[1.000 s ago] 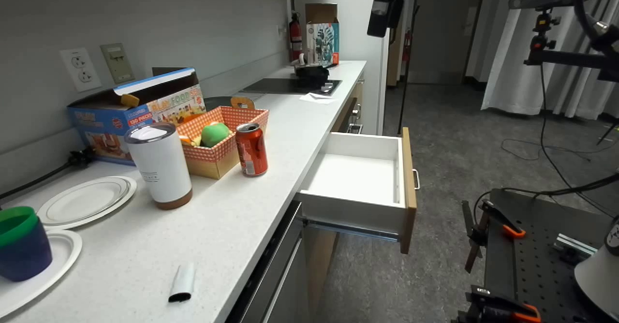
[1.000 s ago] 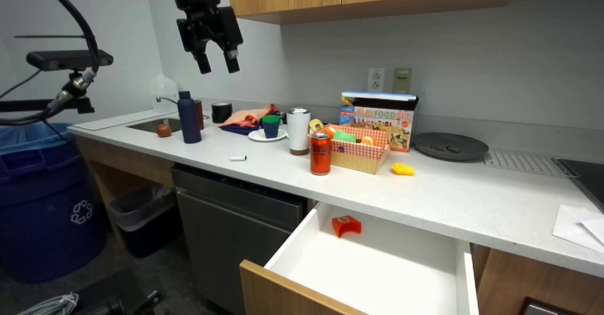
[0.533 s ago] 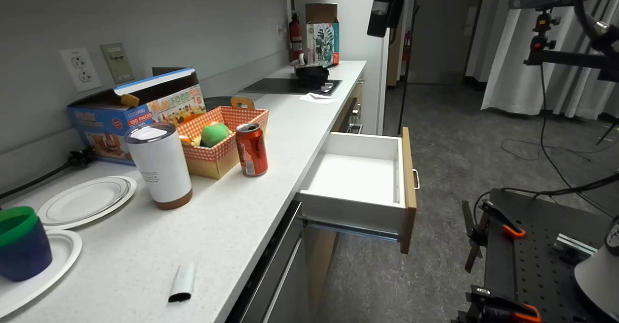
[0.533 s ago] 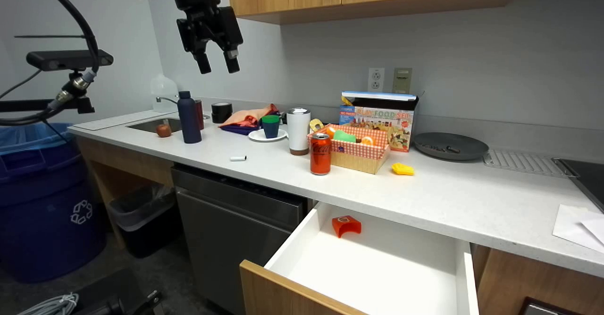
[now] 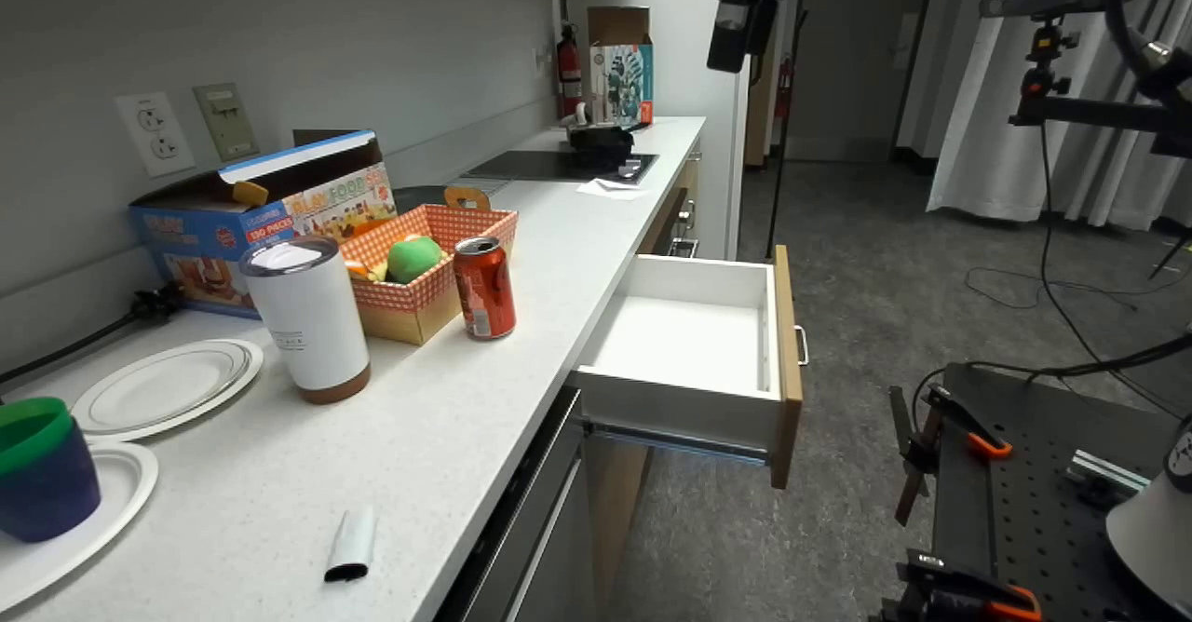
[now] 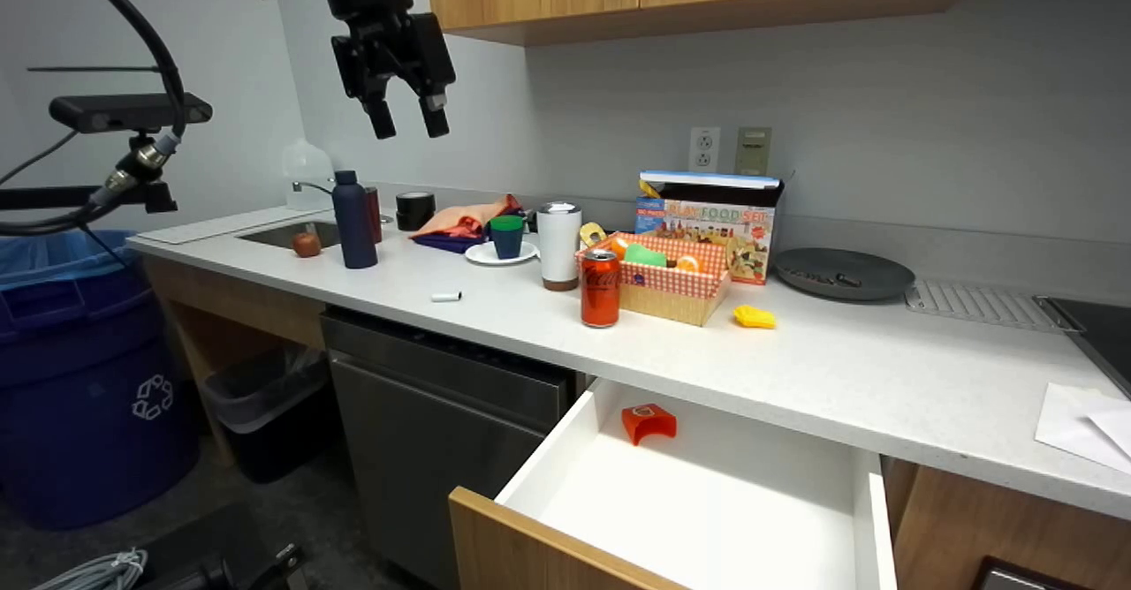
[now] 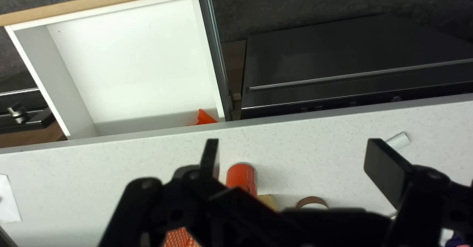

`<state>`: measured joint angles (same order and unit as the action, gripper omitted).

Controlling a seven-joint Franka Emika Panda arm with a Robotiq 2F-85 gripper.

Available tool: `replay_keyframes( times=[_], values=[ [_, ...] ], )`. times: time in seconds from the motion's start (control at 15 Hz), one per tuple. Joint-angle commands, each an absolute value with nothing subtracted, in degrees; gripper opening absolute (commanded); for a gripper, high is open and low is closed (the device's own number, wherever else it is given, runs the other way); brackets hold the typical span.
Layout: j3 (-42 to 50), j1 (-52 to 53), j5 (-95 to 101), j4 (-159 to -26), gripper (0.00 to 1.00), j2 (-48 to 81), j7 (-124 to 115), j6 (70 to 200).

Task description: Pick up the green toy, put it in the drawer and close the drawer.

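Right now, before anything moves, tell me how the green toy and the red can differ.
The green toy is roundish; the red can is a cylinder. The toy lies inside the checkered basket, while the can stands upright on the counter. The toy also looks smaller than the can. Both are outside the open drawer.

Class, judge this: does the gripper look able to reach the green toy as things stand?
Probably yes: the gripper hangs open, and the green toy lies in an open-topped basket; the can beside it leaves the way from above free.
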<state>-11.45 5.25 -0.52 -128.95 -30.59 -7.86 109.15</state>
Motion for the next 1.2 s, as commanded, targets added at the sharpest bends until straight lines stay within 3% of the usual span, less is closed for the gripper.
replay_keyframes(
  times=[0.0, 1.13],
  values=[
    [-9.9, 4.9, 0.4, -125.7, 1.0, -26.8, -7.2, 108.6],
    [-6.4, 5.7, 3.5, -92.8, 1.0, 14.3, -0.2, 126.1]
  ],
)
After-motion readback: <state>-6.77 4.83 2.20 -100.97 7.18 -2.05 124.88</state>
